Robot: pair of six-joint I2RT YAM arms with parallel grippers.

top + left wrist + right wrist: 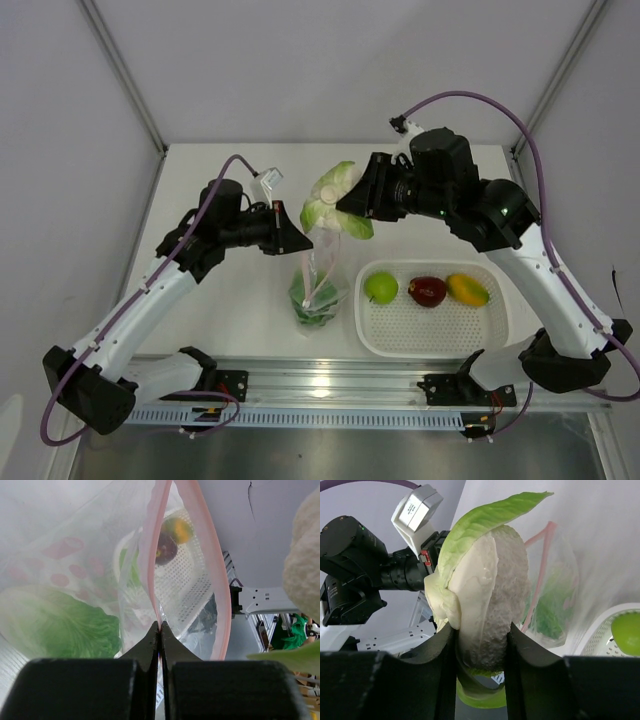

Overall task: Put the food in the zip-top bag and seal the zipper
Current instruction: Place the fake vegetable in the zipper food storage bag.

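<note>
My left gripper (300, 240) is shut on the pink zipper (156, 570) of the clear zip-top bag (318, 285) and holds the bag up by its mouth; the mouth gapes open. Green lettuce (312, 305) lies inside at the bottom, also in the left wrist view (60, 625). My right gripper (350, 205) is shut on the white cauliflower (490, 605) with green leaves, held above and just behind the bag's mouth (330, 200). The green apple (380, 288), dark red apple (427, 291) and yellow-orange fruit (467, 289) lie in the basket.
The white perforated basket (430, 330) stands at the front right, right of the bag. A metal rail (330, 385) runs along the table's near edge with both arm bases on it.
</note>
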